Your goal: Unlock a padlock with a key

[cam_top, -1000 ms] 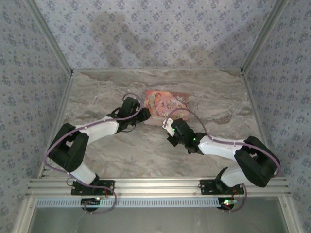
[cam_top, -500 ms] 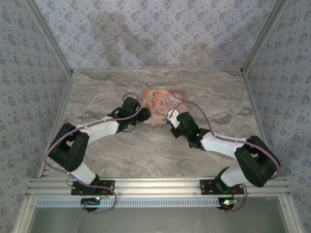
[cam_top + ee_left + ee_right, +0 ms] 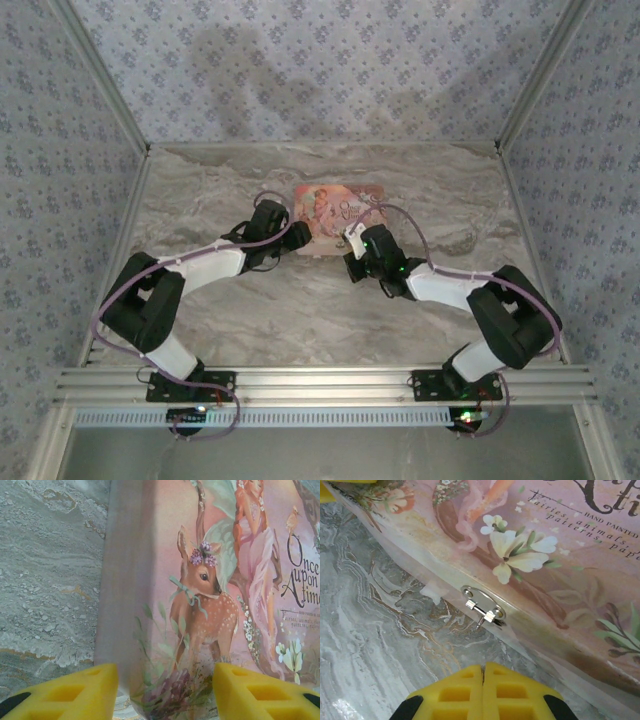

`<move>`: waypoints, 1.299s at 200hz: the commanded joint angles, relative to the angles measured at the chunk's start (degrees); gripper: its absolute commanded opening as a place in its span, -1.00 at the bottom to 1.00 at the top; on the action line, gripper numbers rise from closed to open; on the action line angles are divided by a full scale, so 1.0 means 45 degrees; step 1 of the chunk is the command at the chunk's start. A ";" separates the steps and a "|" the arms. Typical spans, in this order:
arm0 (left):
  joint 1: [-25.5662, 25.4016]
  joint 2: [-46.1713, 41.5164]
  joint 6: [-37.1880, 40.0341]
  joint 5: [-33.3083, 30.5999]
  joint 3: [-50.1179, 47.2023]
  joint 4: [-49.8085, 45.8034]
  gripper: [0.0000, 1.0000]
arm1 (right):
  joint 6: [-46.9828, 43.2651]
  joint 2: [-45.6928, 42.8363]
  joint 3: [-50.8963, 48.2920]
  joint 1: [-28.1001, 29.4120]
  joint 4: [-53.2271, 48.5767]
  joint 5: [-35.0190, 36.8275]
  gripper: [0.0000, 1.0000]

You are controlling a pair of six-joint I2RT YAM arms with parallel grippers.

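Padlock: position cannot be told; the clasp [image 3: 483, 608] on the book [image 3: 560, 545] edge hangs bare.
Right claw [image 3: 482, 672], fingers pressed together, faces the clasp low over the worktop [image 3: 375, 630], probably lining up, with a clear path. Left claw [image 3: 165, 680] straddles the book's corner, fingers apart, likely bracing it; whether it is clamped I cannot tell.

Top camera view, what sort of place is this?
Probably a staged robot test booth: floral-print walls in aluminium framing, a marble-look tabletop, left arm and right arm bolted to a front rail.
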 commanded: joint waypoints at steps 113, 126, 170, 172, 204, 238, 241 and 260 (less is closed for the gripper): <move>0.0202 -0.2773 0.0218 -0.0180 -0.0999 -0.1174 0.18 | 0.0523 -0.5273 -0.0632 0.0663 -0.2681 0.0774 -1.00; 0.0216 -0.3231 0.0201 -0.0109 -0.1171 -0.1337 0.19 | 0.0628 -0.6014 -0.0642 0.0558 -0.3263 0.0927 -1.00; 0.0184 -0.5018 0.0108 0.0093 -0.1902 -0.1870 0.21 | 0.1157 -0.8113 -0.0954 -0.0291 -0.4831 0.0906 -1.00; 0.0187 -0.5081 0.0105 0.0107 -0.1918 -0.1897 0.20 | 0.1203 -0.8187 -0.0962 -0.0323 -0.4894 0.0899 -1.00; 0.0131 -0.6044 0.0008 0.0435 -0.2417 -0.2242 0.22 | 0.2030 -0.9002 -0.0964 -0.1188 -0.5923 0.0870 -1.00; -0.0044 -0.7123 -0.0337 0.0451 -0.3133 -0.2407 0.24 | 0.3141 -0.9364 -0.0945 -0.2487 -0.6489 0.1031 -1.00; -0.0054 -0.7211 -0.0365 0.0419 -0.3201 -0.2428 0.24 | 0.3245 -0.9379 -0.0945 -0.2608 -0.6529 0.1025 -1.00; -0.0211 -0.7760 -0.0570 0.0309 -0.3609 -0.2439 0.26 | 0.3829 -0.9370 -0.1013 -0.3325 -0.6616 0.0984 -1.00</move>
